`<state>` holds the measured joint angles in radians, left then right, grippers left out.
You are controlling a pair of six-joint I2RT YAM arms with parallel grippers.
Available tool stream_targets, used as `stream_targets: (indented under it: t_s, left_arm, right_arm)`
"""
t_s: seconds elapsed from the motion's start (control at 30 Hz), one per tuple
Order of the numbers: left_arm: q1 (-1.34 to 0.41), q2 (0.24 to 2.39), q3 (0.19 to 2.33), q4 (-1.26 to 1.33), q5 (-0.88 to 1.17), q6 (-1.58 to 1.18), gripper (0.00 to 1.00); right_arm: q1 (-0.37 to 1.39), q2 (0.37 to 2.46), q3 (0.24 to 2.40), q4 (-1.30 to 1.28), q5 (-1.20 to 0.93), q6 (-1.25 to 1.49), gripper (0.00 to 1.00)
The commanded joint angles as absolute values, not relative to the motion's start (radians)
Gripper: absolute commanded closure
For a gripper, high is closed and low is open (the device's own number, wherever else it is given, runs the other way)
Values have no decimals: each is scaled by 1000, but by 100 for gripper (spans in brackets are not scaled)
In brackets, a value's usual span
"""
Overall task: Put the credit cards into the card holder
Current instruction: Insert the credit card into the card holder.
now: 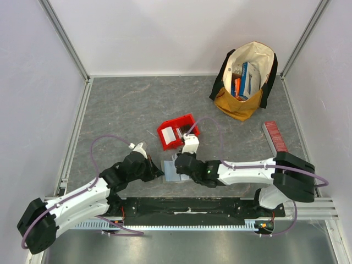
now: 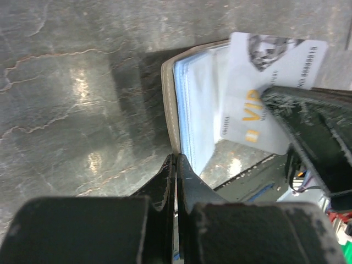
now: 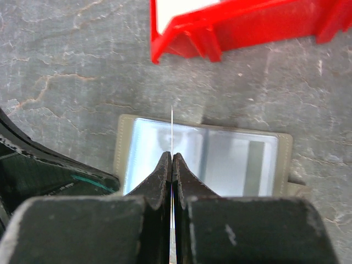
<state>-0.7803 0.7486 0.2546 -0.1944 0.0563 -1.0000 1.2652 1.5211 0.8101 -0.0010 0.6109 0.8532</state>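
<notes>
The card holder (image 1: 169, 171) lies open on the table between both arms, its clear sleeves facing up (image 3: 236, 157). My left gripper (image 1: 160, 173) is shut on its left edge; in the left wrist view the closed tips (image 2: 176, 159) pinch the grey-olive cover (image 2: 170, 110). My right gripper (image 1: 177, 165) is shut on a white credit card (image 2: 258, 71) marked VIP. The card stands on edge over the holder's left sleeve and shows as a thin white line (image 3: 172, 124) above the tips (image 3: 172, 157). More white cards (image 1: 169, 136) lie in the red bin.
The red plastic bin (image 1: 185, 125) (image 3: 247, 27) stands just beyond the holder, its wall close ahead of the right gripper. A long red ribbed box (image 1: 275, 136) lies at the right. A tote bag (image 1: 242, 107) with upright colourful boxes stands at the back right.
</notes>
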Motion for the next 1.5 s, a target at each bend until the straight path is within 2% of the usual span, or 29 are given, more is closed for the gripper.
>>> stream_targets:
  t_s: [0.0, 0.4, 0.67, 1.47]
  left_arm:
    - [-778, 801, 230, -184, 12, -1000, 98]
    - [-778, 856, 206, -143, 8, -1003, 98]
    - [-778, 856, 207, -141, 11, -1006, 98]
    - [-779, 850, 203, -124, 21, -1020, 98]
  right_arm:
    - [1197, 1411, 680, 173, 435, 893, 100]
    - [1051, 1387, 465, 445, 172, 1000, 100]
    - [1040, 1437, 428, 534, 141, 1046, 100]
    - [1040, 1453, 356, 594, 181, 1080, 100]
